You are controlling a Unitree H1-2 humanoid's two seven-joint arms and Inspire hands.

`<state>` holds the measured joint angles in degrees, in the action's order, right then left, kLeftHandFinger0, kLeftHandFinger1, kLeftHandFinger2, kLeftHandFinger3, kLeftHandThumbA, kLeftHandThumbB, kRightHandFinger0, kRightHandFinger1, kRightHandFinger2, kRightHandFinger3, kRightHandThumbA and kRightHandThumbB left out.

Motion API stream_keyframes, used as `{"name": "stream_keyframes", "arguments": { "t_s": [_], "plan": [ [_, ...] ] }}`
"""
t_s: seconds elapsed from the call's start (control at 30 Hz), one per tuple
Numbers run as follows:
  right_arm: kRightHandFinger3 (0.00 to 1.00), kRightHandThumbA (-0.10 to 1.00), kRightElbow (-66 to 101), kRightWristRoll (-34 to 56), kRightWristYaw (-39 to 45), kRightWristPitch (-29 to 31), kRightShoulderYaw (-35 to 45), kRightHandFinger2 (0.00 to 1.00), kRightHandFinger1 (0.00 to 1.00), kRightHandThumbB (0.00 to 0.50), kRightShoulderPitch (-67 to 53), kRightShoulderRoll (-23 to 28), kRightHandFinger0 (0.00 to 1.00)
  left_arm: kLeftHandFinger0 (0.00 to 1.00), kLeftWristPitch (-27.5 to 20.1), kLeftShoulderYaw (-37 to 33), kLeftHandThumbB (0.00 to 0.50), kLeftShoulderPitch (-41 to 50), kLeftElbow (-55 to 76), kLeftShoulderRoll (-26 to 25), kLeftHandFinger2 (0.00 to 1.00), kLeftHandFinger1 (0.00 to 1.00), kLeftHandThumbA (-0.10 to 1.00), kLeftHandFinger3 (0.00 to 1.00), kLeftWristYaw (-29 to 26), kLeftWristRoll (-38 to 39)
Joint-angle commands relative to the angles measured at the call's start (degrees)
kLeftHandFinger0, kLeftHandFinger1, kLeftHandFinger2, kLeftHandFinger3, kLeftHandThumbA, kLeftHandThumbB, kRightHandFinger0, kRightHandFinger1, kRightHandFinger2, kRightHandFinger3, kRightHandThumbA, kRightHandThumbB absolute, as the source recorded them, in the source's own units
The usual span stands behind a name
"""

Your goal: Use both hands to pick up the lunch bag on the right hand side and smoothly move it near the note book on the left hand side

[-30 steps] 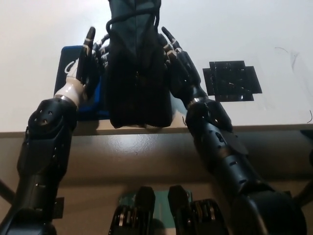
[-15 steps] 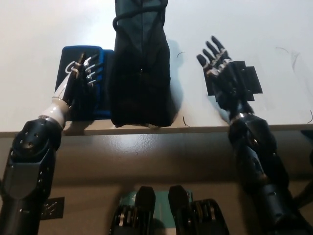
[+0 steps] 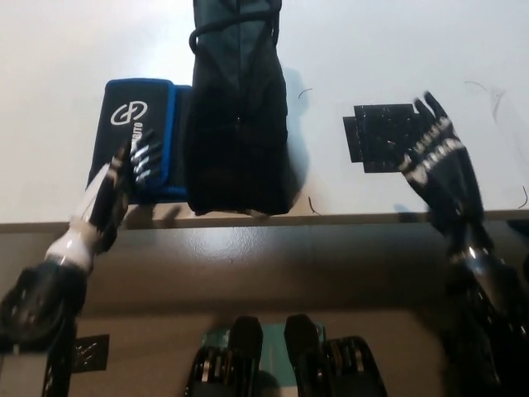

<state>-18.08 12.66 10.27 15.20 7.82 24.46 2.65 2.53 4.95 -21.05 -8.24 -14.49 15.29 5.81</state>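
Left hand: the white hand (image 3: pixel 124 178) hovers at the table's near edge, lower left, fingers spread and holding nothing, its tips over the near end of the notebook.
Right hand: the black hand (image 3: pixel 436 165) is at the right, over the table's near edge, fingers apart and empty, well clear of the bag.
Table: pale top (image 3: pixel 66 41); its front edge crosses the view just beyond the wrists.
Notebook: dark cover with a blue border and white logo (image 3: pixel 136 124), lying flat near the table's front edge, left of centre.
Bag: the dark lunch bag (image 3: pixel 235 124) stands on the table just beside the notebook, touching or overlapping its right side, free of both hands.
Tape: a black patch (image 3: pixel 380 132) lies on the table right of the bag, just beside the right hand.
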Motion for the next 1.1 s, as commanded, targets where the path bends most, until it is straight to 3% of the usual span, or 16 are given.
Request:
{"name": "stream_keyframes", "arguments": {
  "t_s": [0.0,0.13,0.23,0.33,0.6,0.73,0.97,1.07],
  "plan": [
    [1.0,1.0,16.67,-8.8,-0.01,2.74,-2.52,1.0,1.0,0.327,-9.28,3.28,1.0,1.0,-4.47,2.67,0.359,9.47,15.34,-3.65,1.0,1.0,1.0,1.0,1.89,3.61],
    [1.0,1.0,17.68,-9.84,0.17,3.9,-3.3,1.0,1.0,0.317,-14.93,3.4,1.0,1.0,-8.52,4.45,0.31,14.93,15.54,-1.95,1.0,1.0,1.0,1.0,0.16,4.07],
    [1.0,1.0,16.62,-8.69,1.34,6.04,-4.64,1.0,1.0,0.276,-18.21,3.72,1.0,1.0,-11.57,5.51,0.306,18.28,14.71,-1.22,1.0,1.0,1.0,1.0,-0.17,4.05],
    [1.0,1.0,16.45,-8.68,1.51,5.42,-5.81,1.0,1.0,0.302,-19.74,3.82,1.0,1.0,-12.15,5.6,0.312,19.97,14.27,-1.51,1.0,1.0,1.0,1.0,-0.07,3.47],
    [1.0,1.0,10.18,-8.81,1.18,8.2,-7.74,1.0,1.0,0.253,-19.41,4.06,1.0,1.0,-17.62,4.92,0.277,20.32,5.97,-2.84,1.0,1.0,1.0,1.0,-0.37,-0.38],
    [1.0,1.0,7.98,-8.59,0.97,8.17,-7.94,1.0,1.0,0.263,-17.91,3.96,1.0,1.0,-17.94,4.28,0.255,19.19,3.48,-2.91,1.0,1.0,1.0,1.0,-0.46,-1.04],
    [1.0,1.0,5.39,-6.4,2.12,7.12,-7.98,1.0,1.0,0.273,-15.71,4.4,1.0,1.0,-17.38,4.01,0.28,18.76,3.12,-2.96,1.0,1.0,1.0,1.0,-0.45,-0.75],
    [1.0,1.0,5.75,-5.46,2.44,6.07,-7.8,1.0,1.0,0.246,-15.47,4.52,1.0,1.0,-16.96,3.76,0.265,18.61,2.81,-3.11,1.0,1.0,1.0,1.0,-0.28,-0.82]
  ]
}}
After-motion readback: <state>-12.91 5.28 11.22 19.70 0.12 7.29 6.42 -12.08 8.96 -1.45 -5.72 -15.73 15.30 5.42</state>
